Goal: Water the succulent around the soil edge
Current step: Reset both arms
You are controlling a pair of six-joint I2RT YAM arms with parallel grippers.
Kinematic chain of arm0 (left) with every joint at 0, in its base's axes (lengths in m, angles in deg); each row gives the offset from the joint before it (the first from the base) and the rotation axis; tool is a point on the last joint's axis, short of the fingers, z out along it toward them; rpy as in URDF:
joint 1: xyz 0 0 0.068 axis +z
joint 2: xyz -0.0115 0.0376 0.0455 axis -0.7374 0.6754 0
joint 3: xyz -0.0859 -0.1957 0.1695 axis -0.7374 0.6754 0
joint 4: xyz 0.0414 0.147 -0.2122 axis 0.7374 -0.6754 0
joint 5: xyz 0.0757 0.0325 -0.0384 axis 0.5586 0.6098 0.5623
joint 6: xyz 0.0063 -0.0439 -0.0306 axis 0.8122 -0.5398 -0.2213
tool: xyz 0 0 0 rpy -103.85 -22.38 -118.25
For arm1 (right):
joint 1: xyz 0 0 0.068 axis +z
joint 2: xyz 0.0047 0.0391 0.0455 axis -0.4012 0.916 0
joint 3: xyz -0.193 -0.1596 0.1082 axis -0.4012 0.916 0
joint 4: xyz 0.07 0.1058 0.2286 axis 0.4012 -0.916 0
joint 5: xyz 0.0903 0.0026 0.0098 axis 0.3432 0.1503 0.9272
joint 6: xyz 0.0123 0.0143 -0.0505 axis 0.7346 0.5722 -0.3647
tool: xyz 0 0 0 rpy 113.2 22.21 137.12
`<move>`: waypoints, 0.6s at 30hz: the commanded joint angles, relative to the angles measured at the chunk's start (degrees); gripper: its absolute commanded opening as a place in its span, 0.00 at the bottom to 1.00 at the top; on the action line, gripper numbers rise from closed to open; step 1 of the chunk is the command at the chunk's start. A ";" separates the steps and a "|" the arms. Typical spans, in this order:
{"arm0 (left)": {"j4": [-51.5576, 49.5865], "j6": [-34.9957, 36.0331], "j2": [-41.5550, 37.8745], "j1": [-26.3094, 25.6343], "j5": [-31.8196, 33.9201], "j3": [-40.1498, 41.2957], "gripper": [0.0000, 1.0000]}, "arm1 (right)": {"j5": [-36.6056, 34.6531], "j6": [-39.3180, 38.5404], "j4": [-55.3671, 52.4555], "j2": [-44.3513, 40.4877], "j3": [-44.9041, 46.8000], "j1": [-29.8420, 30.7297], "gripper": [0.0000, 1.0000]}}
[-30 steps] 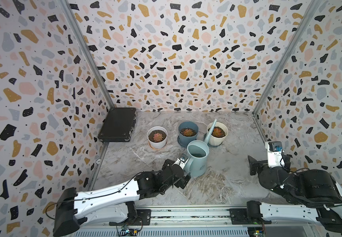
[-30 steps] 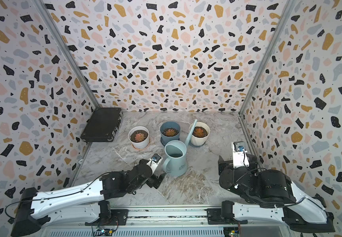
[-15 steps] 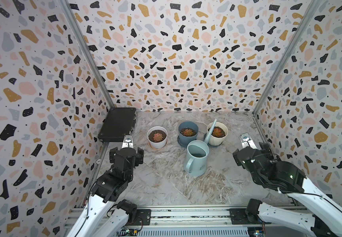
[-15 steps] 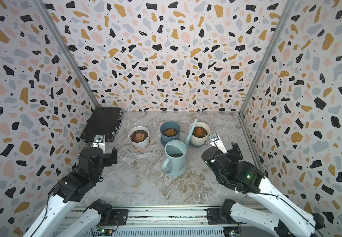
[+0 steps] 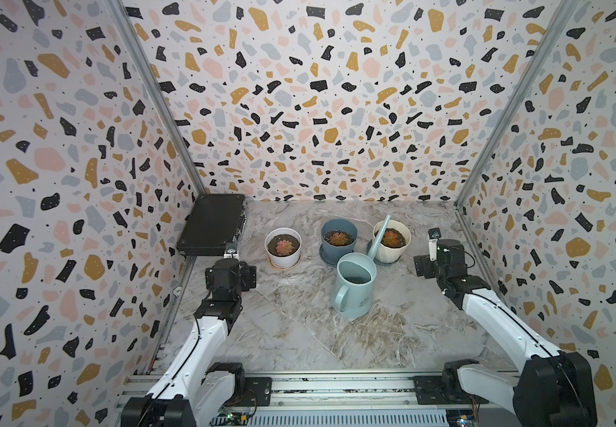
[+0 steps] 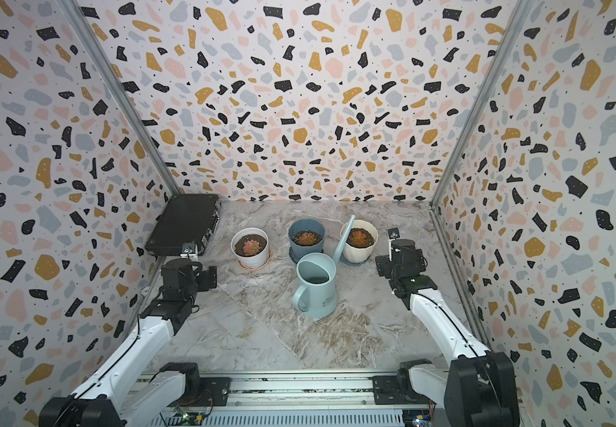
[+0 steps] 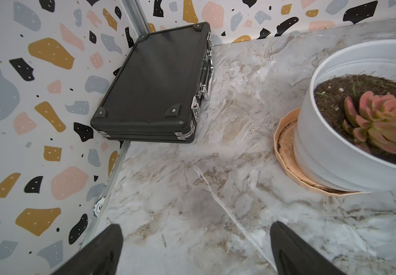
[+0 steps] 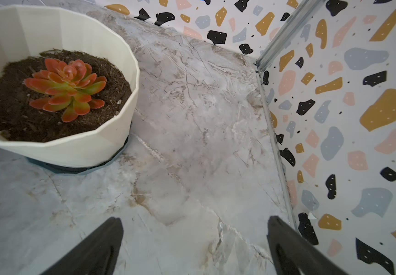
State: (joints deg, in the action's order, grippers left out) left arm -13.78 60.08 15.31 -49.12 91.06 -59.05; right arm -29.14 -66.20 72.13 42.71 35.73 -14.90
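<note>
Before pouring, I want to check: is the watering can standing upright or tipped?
Upright: the watering can rests on its base on the table, opening upward, no gripper touching it.

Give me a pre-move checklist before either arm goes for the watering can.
1. Left gripper open and empty: ok.
2. Right gripper open and empty: ok.
3. Watering can upright on the table, handle toward the left: ok.
4. Can's spout clear of the cream pot: cannot tell; it overlaps the pot's rim in both top views.
5. Water in the can: cannot tell; the inside looks dark.
6. White pot, blue pot and cream pot upright with soil showing around each succulent: ok.
</note>
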 commanded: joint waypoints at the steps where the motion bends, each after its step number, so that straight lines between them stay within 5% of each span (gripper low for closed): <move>1: 11.88 -0.83 1.26 1.31 -1.11 2.09 0.99 | 6.12 0.34 14.14 0.00 3.38 -2.98 1.00; 8: 20.46 -4.39 11.54 3.19 0.75 3.21 0.99 | 5.35 4.05 26.99 6.47 14.61 -3.94 1.00; 13: 22.72 -4.10 18.49 3.39 -0.83 1.54 0.99 | 4.14 2.91 34.81 13.31 14.11 -4.27 1.00; 18: 21.36 -7.78 15.95 3.27 -3.54 2.14 0.99 | 5.15 4.99 42.54 17.32 15.80 -5.31 1.00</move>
State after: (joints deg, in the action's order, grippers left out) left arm 4.21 55.51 33.43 -46.02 89.66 -56.29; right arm -24.16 -63.01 107.98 60.55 51.64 -19.45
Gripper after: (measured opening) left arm 0.992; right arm 0.998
